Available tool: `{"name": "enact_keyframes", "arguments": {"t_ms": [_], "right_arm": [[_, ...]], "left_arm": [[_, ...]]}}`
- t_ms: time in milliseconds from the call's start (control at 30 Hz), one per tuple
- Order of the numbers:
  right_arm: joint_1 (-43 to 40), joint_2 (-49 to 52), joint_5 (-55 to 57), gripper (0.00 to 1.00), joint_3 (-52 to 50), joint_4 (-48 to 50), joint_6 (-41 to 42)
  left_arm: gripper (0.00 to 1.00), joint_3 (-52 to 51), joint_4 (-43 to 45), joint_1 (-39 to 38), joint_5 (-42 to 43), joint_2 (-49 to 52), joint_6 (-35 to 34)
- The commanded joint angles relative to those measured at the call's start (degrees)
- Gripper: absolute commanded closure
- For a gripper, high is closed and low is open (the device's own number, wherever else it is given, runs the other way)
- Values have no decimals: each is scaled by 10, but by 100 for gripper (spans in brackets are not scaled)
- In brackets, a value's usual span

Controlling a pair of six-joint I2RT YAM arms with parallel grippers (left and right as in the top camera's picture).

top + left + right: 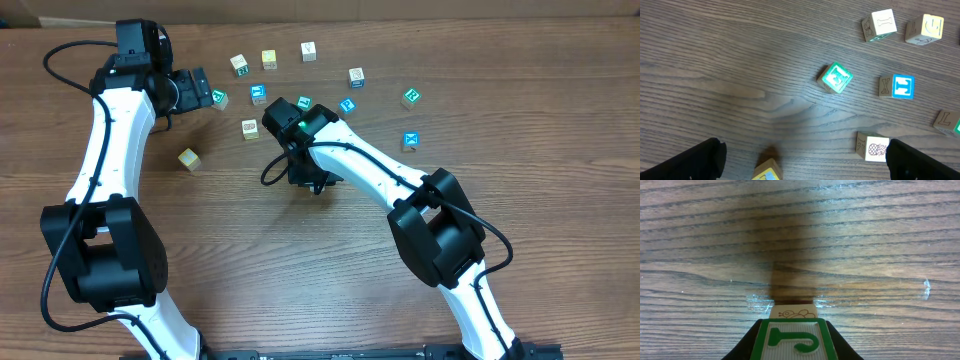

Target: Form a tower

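Note:
In the right wrist view my right gripper is shut on a cream cube with a green border and a green J. Directly below it stands another cream cube with a bee drawing, the two lined up as a short tower. I cannot tell whether they touch. Seen from overhead, the right gripper points down at mid-table and hides this stack. My left gripper is open at the back left, beside a green-faced cube. Its fingers stand wide apart with nothing held.
Loose cubes lie across the back of the table: a blue one, a yellow one, a pineapple one, a teal one and a blue one. A lone cube sits at the left.

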Motion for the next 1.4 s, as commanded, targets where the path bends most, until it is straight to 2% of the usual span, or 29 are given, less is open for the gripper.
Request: {"name": "enact_keyframes", "arguments": {"t_ms": [0, 167, 567, 1033, 1367], "right_arm": [[-2, 4, 12, 73, 17, 3, -7], [-2, 4, 10, 63, 9, 4, -7], [-2, 4, 24, 55, 6, 6, -7], [-2, 3, 35, 62, 30, -9, -7], [-2, 3, 35, 62, 33, -14, -7]], "left_arm": [[0, 0, 2, -2, 0, -16, -5], [0, 0, 2, -4, 0, -16, -5], [0, 0, 2, -4, 0, -16, -5], [0, 0, 2, -4, 0, -16, -5], [0, 0, 2, -4, 0, -16, -5]]}}
